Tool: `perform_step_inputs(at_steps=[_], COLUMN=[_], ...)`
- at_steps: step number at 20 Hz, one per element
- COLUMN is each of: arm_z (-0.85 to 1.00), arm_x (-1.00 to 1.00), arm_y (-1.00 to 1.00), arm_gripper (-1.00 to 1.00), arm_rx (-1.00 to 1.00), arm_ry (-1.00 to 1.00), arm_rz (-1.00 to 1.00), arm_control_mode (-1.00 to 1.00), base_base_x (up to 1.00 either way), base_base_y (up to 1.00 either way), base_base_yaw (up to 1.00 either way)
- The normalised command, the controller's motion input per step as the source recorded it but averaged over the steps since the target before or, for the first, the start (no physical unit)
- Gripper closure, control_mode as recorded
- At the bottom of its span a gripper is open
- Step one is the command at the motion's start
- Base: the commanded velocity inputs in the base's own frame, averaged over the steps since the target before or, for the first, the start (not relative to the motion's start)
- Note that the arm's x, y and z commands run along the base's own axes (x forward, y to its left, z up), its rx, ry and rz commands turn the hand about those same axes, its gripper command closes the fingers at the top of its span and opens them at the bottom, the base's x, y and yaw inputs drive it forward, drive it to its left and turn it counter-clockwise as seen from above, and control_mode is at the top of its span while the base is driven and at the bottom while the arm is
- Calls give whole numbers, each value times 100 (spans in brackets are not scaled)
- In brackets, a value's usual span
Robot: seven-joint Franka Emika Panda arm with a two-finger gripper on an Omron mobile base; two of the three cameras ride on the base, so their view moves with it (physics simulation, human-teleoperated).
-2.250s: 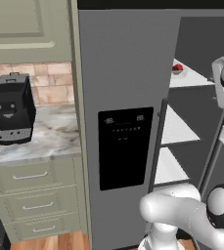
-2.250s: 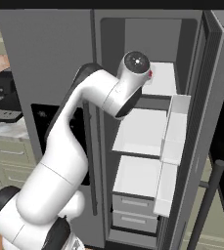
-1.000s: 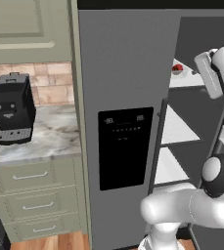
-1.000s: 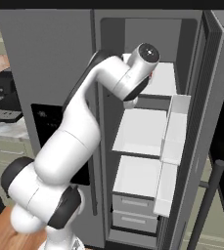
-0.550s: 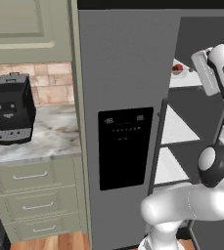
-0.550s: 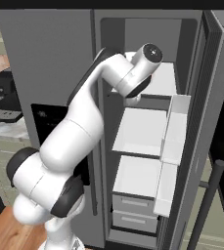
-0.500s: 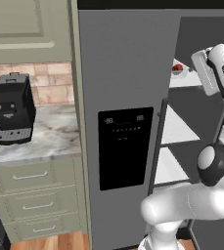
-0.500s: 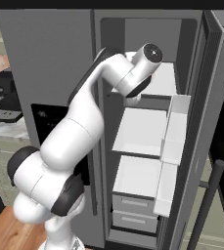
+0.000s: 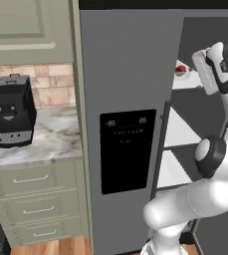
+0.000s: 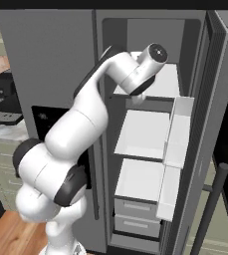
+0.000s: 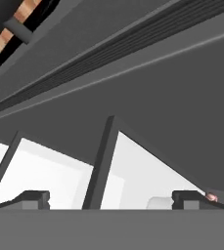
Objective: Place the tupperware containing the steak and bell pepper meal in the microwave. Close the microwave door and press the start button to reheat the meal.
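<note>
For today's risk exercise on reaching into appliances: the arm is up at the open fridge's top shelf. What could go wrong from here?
1. The tupperware sits far back on the top shelf near the fridge's inner wall, and the hand view catches only its pale edge between the fingers and a pink sliver beside one fingertip. The open tool may be off-centre and nudge the tub rather than straddle it.
2. The arm's wrist is close to the open fridge door and its door bins, so a wide swing could clip them.

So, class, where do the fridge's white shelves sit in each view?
Left base view: white shelves at right, mid-height.
Right base view: centre, stacked inside the open fridge.
Hand view: bright panels along the bottom.
Shared landmark: black coffee machine, far left in both base views.
</note>
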Motion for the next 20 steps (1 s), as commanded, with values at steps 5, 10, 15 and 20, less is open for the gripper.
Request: perform_step_inputs(at_steps=[5,10,15,20], arm_z=[-7,-7,-2,0], arm_x=[29,31,34,36], arm_y=[-13,-14,-13,-9], arm_gripper=[-100,-100,-100,-100], arm_rx=[0,0,0,0], arm_ry=[0,0,0,0], arm_rz=[6,7,7,6], arm_control_mode=[-100,-100,-100,-100], base_base_x=[0,0,0,0], base_base_y=[0,0,0,0], base_base_yaw=[0,0,0,0])
